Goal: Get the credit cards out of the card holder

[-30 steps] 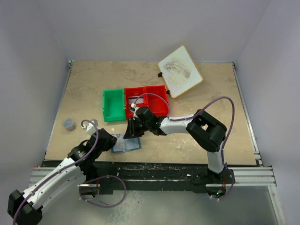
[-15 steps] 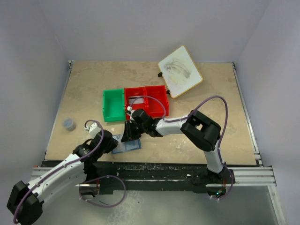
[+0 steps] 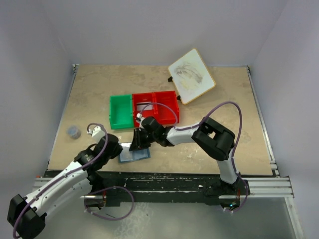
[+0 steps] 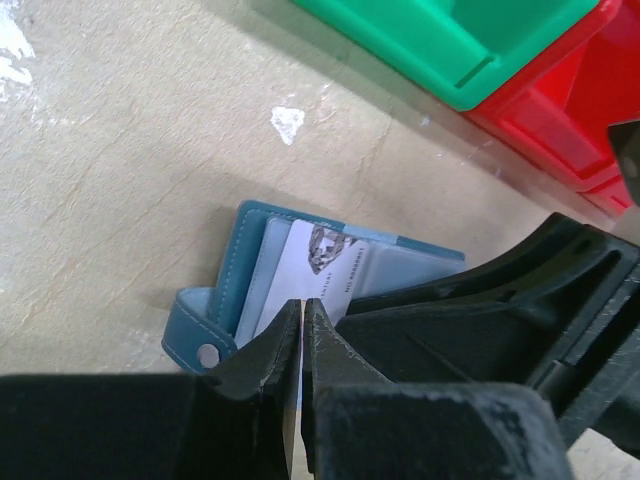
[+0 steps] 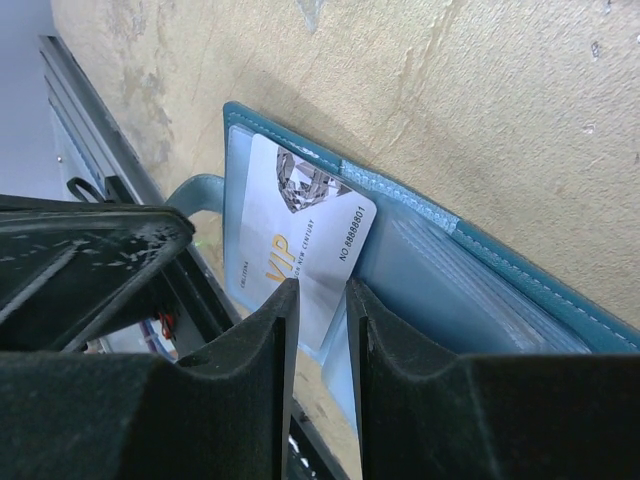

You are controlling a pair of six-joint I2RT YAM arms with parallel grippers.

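Card holder (image 3: 134, 155) lies open on the table (image 3: 224, 109) near the front edge, with a white VIP card (image 5: 300, 230) in one panel. Left gripper (image 4: 302, 312), parted a second ago, is now closed at the holder's edge. Right gripper (image 5: 322, 300) stays narrowly parted over the card.

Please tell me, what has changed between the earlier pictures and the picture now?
The left end effector closed its jaws at the edge of the card holder; whether it pinches anything I cannot tell. The right end effector shifted slightly lower over the card, narrowly open. The card holder, the green bin, the red bin and the board stayed in place.
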